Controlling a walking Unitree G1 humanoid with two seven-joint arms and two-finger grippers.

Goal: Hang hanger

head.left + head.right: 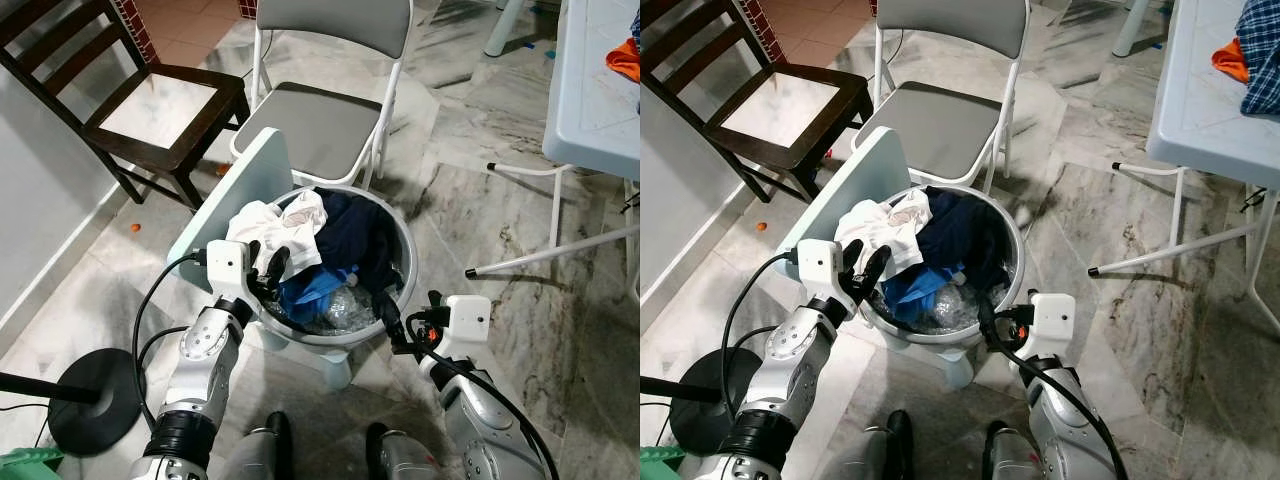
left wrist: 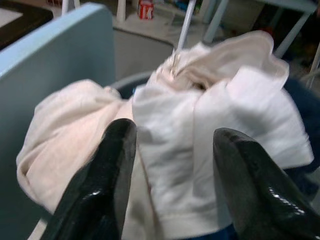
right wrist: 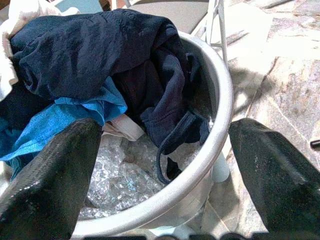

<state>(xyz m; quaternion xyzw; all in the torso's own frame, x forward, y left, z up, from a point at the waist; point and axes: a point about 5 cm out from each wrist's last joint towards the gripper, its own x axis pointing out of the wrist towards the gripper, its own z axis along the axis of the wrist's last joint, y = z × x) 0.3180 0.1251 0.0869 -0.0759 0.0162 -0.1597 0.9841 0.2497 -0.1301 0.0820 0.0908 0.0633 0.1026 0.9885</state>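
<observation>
A round grey basin [image 1: 407, 248] stands on a pale plastic chair, heaped with clothes. A white garment [image 1: 290, 225] lies on its left side, a navy garment [image 1: 352, 235] at the back right, and a blue garment [image 1: 310, 285] over clear plastic wrap [image 3: 125, 180] in front. My left gripper [image 1: 268, 262] is open at the basin's left rim, its fingers either side of a fold of the white garment [image 2: 200, 125] without closing on it. At the front right rim my right gripper [image 1: 386, 310] stands open, holding nothing, and looks over the rim [image 3: 222, 90] at the navy garment [image 3: 100, 55].
The pale green backrest of the chair under the basin rises at the basin's left side. Behind stand a grey folding chair [image 1: 320, 120] and a dark wooden chair [image 1: 160, 110]. A white table [image 1: 600, 80] with an orange cloth [image 1: 625, 60] is at the right. A black stand base [image 1: 95, 400] sits front left.
</observation>
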